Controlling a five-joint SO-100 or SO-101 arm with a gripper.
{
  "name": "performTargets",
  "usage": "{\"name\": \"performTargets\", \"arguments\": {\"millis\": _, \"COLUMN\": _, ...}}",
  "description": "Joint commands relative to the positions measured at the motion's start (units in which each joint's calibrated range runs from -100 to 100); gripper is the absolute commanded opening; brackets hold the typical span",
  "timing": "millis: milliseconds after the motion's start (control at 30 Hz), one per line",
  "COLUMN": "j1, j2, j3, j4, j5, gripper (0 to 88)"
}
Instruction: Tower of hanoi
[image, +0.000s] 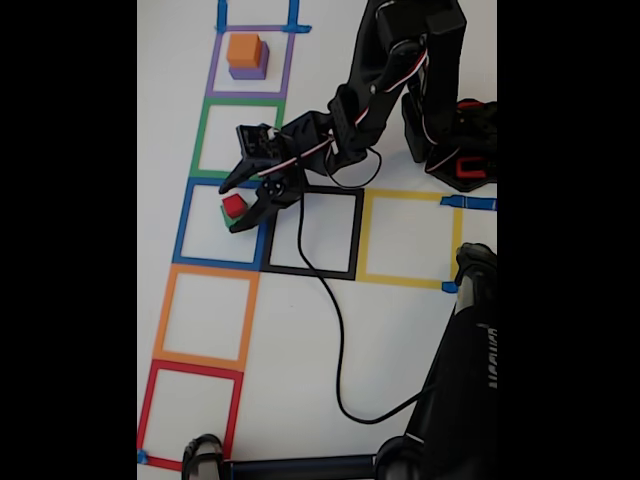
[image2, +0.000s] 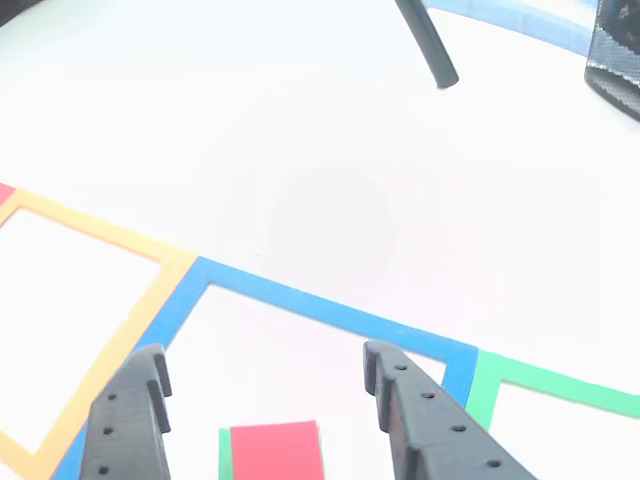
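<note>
In the fixed view a red cube (image: 234, 206) sits on a green cube (image: 229, 222) inside the blue tape square (image: 184, 228). My gripper (image: 232, 208) straddles this pair, open, one finger on each side. In the other view the red cube (image2: 275, 450) lies low between the two dark fingers (image2: 130, 420), with a gap on each side and a sliver of the green cube (image2: 224, 455) at its left; the gripper (image2: 262, 358) is open. An orange cube (image: 244, 49) rests on a purple cube (image: 248, 70) inside the purple tape square at the top.
Green (image: 203, 135), orange (image: 163, 310) and red (image: 148, 405) tape squares run down the left; black (image: 357, 235) and yellow (image: 456, 245) squares lie to the right. A black cable (image: 335, 330) loops across the table. The arm base (image: 455, 150) stands top right; a dark stand (image: 460, 380) fills the bottom right.
</note>
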Motion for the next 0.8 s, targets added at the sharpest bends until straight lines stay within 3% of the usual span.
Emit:
{"name": "performTargets", "arguments": {"millis": 0, "j1": 2.82, "j2": -8.25, "j3": -6.49, "j4": 10.89, "j5": 0.72, "gripper": 17.2}}
{"name": "performTargets", "arguments": {"millis": 200, "j1": 5.98, "j2": -22.14, "j3": -13.58, "j4": 35.34, "j5": 0.72, "gripper": 1.3}}
{"name": "performTargets", "arguments": {"millis": 500, "j1": 14.70, "j2": -47.97, "j3": -24.22, "j4": 84.01, "j5": 0.72, "gripper": 1.2}}
{"name": "performTargets", "arguments": {"millis": 633, "j1": 22.57, "j2": -51.53, "j3": -37.49, "j4": 105.22, "j5": 0.72, "gripper": 1.1}}
{"name": "performTargets", "arguments": {"millis": 767, "j1": 32.35, "j2": -48.70, "j3": -53.13, "j4": 118.50, "j5": 0.72, "gripper": 1.1}}
